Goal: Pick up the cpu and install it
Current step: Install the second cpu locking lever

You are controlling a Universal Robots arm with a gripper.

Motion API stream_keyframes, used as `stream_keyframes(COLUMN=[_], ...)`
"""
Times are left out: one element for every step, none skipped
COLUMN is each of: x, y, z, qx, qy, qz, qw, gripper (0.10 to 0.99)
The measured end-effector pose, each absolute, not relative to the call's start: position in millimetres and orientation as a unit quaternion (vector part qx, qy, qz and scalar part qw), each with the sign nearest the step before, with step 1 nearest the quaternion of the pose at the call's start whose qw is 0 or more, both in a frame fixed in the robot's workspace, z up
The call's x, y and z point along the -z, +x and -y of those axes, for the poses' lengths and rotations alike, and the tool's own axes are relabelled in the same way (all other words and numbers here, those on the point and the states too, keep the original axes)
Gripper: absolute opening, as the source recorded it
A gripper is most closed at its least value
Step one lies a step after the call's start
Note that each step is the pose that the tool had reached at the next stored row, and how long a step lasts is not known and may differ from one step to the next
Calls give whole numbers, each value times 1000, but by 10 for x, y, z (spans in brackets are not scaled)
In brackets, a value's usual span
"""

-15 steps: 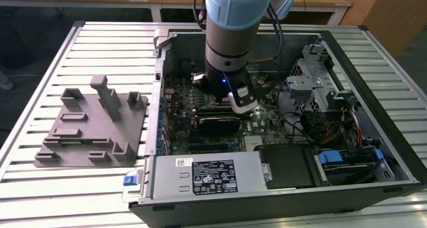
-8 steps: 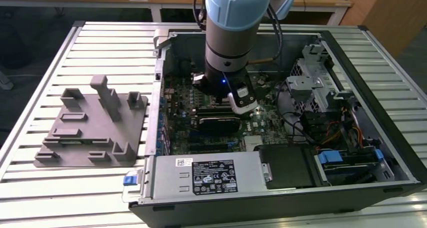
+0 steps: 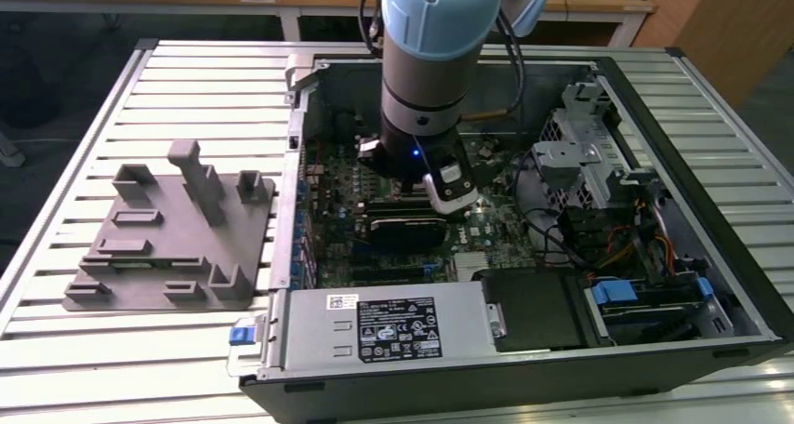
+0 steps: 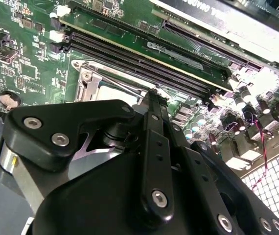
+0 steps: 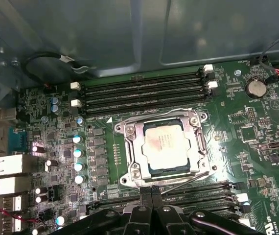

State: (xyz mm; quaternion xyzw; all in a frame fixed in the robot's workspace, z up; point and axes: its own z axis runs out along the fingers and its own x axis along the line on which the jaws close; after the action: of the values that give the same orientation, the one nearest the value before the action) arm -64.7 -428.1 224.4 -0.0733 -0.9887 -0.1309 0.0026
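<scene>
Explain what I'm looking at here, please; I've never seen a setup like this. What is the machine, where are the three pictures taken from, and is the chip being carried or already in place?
The machine is a single robot arm reaching down into an open computer case that lies on a slatted metal table. The exterior view is taken from a camera off the arm. The other two are taken from cameras riding near the arm's wrist, looking down past its black hand at the green motherboard. In the first wrist view the cpu, a silver square, sits inside the metal-framed socket. The hand's fingertips are together just beside the socket and hold nothing. A grey plastic tray with upright pegs lies on the table beside the case.
</scene>
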Motion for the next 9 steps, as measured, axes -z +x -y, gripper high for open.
stream_keyframes(x=[-2241,-2240,-2237,-2230,-2217,-2201,-2183,-2165,-2149], y=[-648,-649,-650,-652,-655,-660,-666,-672,-678], z=[4281,4285,4290,4293,4294,4295,4295,4295,4295], qx=[131,131,131,131,131,131,131,131,131], qy=[-73,-73,-73,-73,-73,-73,-73,-73,-73], qz=[989,989,989,989,989,989,989,989,989], qw=[3,2,2,2,2,2,2,2,2], gripper=[106,106,106,106,106,106,106,106,106])
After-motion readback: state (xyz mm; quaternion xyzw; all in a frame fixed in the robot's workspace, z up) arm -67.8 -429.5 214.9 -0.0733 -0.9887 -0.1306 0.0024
